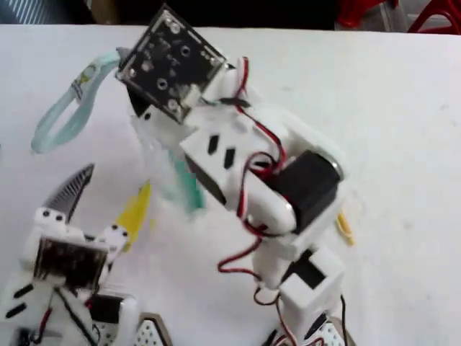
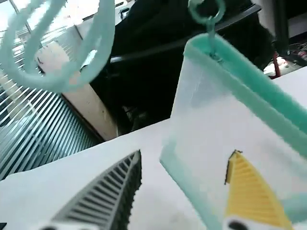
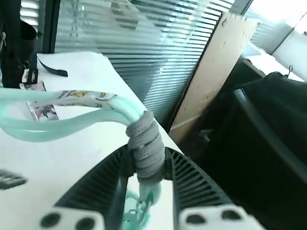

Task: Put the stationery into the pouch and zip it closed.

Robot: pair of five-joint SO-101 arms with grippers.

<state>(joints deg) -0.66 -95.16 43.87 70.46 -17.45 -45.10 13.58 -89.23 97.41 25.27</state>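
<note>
The pouch (image 1: 167, 162) is translucent with a teal zip edge and lies partly under my right arm. Its teal strap (image 1: 61, 115) loops off to the far left. In the right wrist view my right gripper (image 3: 146, 160) is shut on the grey cord wrap (image 3: 146, 143) where the strap (image 3: 72, 103) joins the pouch. My left gripper (image 1: 117, 180) stands open near the table's front left, with a grey finger (image 2: 110, 191) and a yellow finger (image 2: 249, 196). The pouch's corner (image 2: 182, 143) hangs beyond them, to the right. Whether they touch it is unclear. What is inside the pouch is hidden.
A thin yellow object (image 1: 344, 227) lies on the white table (image 1: 403, 108) beside my right arm's base. The table's back edge runs along the top, with red chair legs (image 1: 432, 14) beyond it. Open table lies to the right.
</note>
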